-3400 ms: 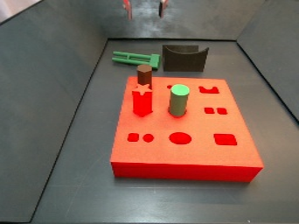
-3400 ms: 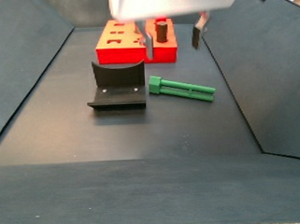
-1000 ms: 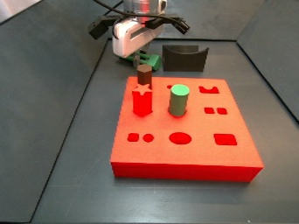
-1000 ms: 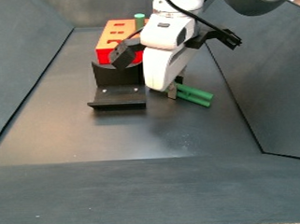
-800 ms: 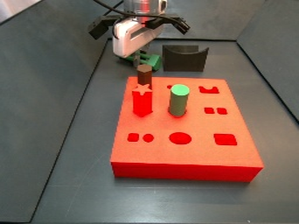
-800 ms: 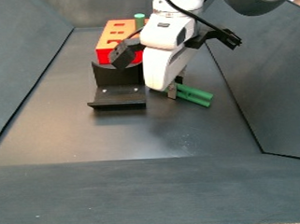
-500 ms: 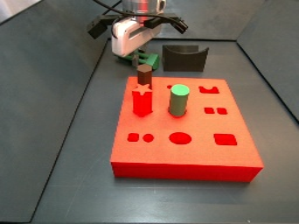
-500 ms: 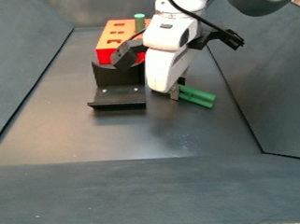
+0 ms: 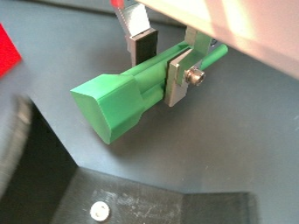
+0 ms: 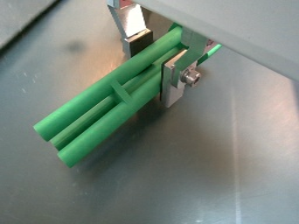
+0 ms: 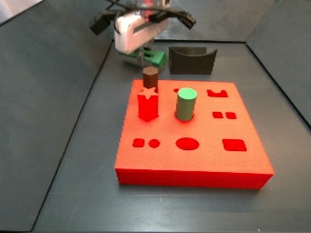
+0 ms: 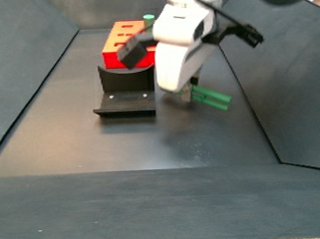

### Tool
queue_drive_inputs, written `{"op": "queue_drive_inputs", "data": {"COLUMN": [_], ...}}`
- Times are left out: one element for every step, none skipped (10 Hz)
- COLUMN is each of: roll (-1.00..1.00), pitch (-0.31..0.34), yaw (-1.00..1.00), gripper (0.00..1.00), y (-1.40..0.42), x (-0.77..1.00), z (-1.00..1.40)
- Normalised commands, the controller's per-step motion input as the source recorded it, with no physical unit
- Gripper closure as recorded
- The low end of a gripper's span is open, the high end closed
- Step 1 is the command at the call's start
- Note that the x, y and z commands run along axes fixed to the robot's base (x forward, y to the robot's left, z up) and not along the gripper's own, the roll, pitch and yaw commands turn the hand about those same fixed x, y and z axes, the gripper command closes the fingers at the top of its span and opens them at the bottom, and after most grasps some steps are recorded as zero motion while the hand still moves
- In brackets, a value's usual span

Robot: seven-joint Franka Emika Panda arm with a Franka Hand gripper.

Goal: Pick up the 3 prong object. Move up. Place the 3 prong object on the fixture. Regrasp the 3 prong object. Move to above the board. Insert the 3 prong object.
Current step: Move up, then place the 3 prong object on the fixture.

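The gripper [image 9: 158, 59] has its flat silver fingers [image 10: 173, 77] clamped across the flat green plastic 3 prong object [image 10: 111, 109], held near the dark L-shaped fixture [image 12: 126, 92], beside the thick red board [image 11: 192, 133].

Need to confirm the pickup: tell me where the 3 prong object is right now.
In both wrist views the 3 prong object sits between the end effector fingers. In a side view it hangs under the end effector beside the fixture, to the fixture's left.
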Motion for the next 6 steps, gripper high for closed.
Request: {"op": "queue_drive_inputs", "data": {"roll": [0.01, 0.02, 0.00, 0.01, 0.02, 0.03], "pitch": [0.054, 0.061, 0.000, -0.006, 0.005, 0.012], "yaw": [-0.02, -0.02, 0.00, 0.00, 0.00, -0.01], "gripper": [1.00, 1.00, 1.00, 1.00, 1.00, 1.00], "y": [-0.03, -0.02, 0.00, 0.00, 0.01, 0.01], "x": [0.01, 0.00, 0.00, 0.00, -0.01, -0.02], "z": [0.55, 0.40, 1.00, 1.00, 1.00, 1.00]}}
